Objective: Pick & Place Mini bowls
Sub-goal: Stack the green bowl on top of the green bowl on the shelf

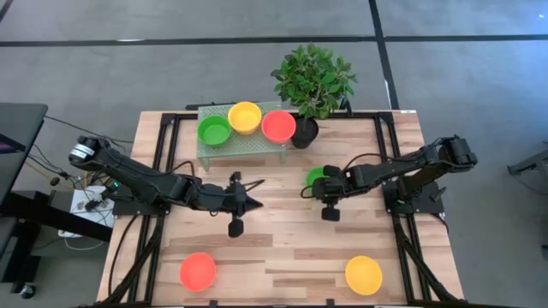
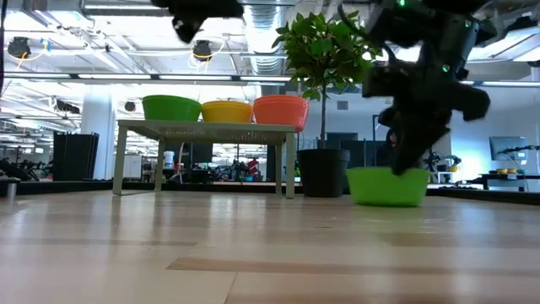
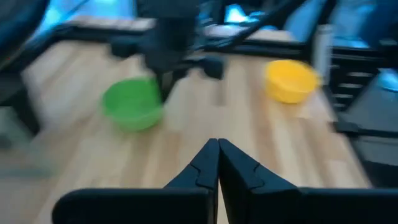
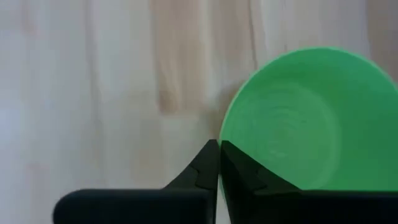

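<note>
1. High view, left to right: the left arm reaches in from the table's left edge, and the left gripper (image 1: 253, 204) hangs over bare wood near the middle, holding nothing. Its own wrist view shows the two fingers pressed together, clenched on air.
2. Near the front edge on the left a red bowl (image 1: 198, 271) sits alone, well apart from either gripper.
3. At the back of the table stands a small raised stand (image 1: 242, 145). Three bowls rest on it in a row: green bowl on the stand (image 1: 214, 131), yellow bowl on the stand (image 1: 245, 117), red bowl on the stand (image 1: 278, 127). I take these as placed.
4. Just right of the stand is a potted plant (image 1: 313, 81), not part of the job.
5. Right of centre, a loose green bowl (image 1: 316, 176) sits on the wood. The right gripper (image 1: 306, 190) is right at its rim. In the right wrist view the fingers are closed on the bowl's edge, one on each side of it; the low view shows the gripper low over the bowl.
6. Front right, a yellow bowl (image 1: 363, 275) waits near the table edge, untouched.
7. Judgement on progress: three bowls up on the stand, three down on the wood. About halfway of what shows here. The loose green one looks to be the bowl in hand now; the right gripper has just closed on its rim.
</note>
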